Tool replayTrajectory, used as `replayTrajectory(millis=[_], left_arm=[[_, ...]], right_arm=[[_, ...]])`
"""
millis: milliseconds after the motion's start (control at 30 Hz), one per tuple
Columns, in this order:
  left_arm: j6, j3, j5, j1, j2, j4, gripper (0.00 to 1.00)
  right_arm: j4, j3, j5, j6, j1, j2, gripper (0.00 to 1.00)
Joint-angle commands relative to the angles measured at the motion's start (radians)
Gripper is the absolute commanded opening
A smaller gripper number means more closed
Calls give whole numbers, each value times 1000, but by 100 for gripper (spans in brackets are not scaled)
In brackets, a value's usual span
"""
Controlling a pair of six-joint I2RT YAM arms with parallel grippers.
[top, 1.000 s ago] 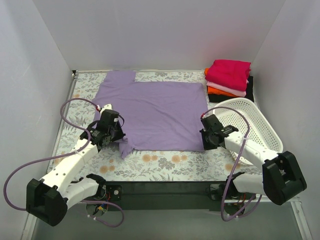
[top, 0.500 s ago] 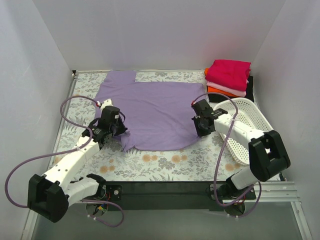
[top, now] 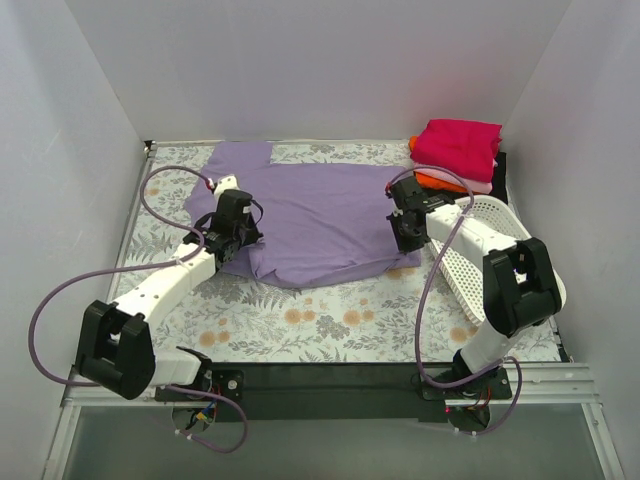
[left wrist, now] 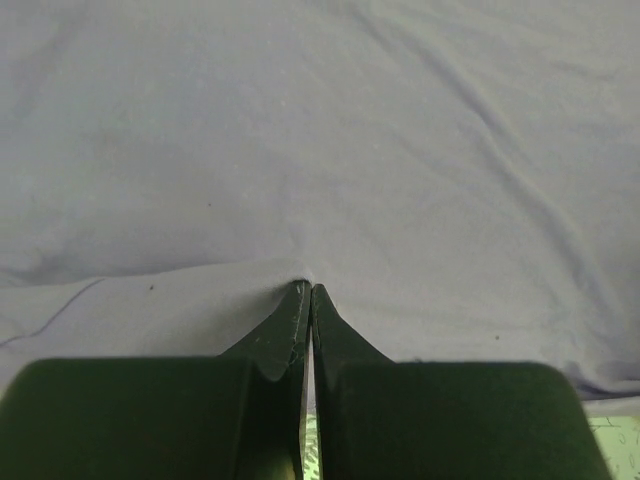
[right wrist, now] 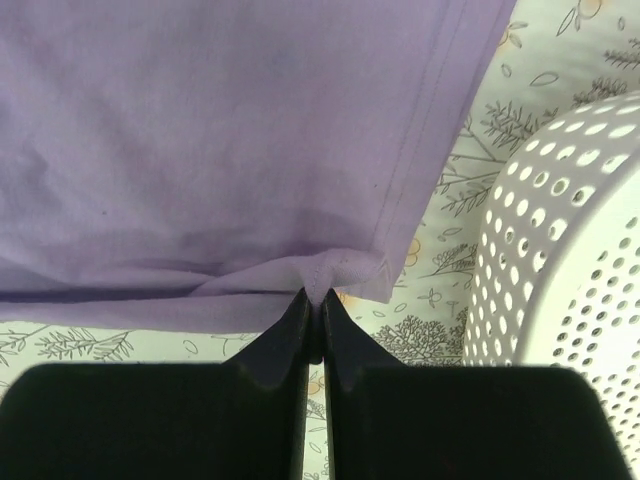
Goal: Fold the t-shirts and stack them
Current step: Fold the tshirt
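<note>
Left wrist: left hand (left wrist: 308,292) pinches lavender shirt (left wrist: 350,130); shirt outline cut off.

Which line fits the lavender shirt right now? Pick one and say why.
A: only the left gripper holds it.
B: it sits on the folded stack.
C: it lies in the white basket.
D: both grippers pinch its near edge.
D: in the wrist views the left gripper and the right gripper are each shut on a pinched bit of the lavender shirt at its edge.
</note>
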Motion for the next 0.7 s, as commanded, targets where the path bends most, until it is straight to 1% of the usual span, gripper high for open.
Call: replayTrajectory(millis=[0, 267, 433, 667], left_arm=[[62, 52, -33, 31, 4, 70, 0], [105, 67, 43, 106, -10, 126, 0], [125, 86, 99, 141, 15, 145, 0], [142, 103, 116, 178, 36, 168, 0]], right_arm=[[-7, 74, 1, -25, -16, 26, 1], [-37, 169, 4, -41, -21, 68, 1], [-60, 235, 9, -53, -27, 89, 1], [-73, 303, 1, -67, -59, 150, 1]])
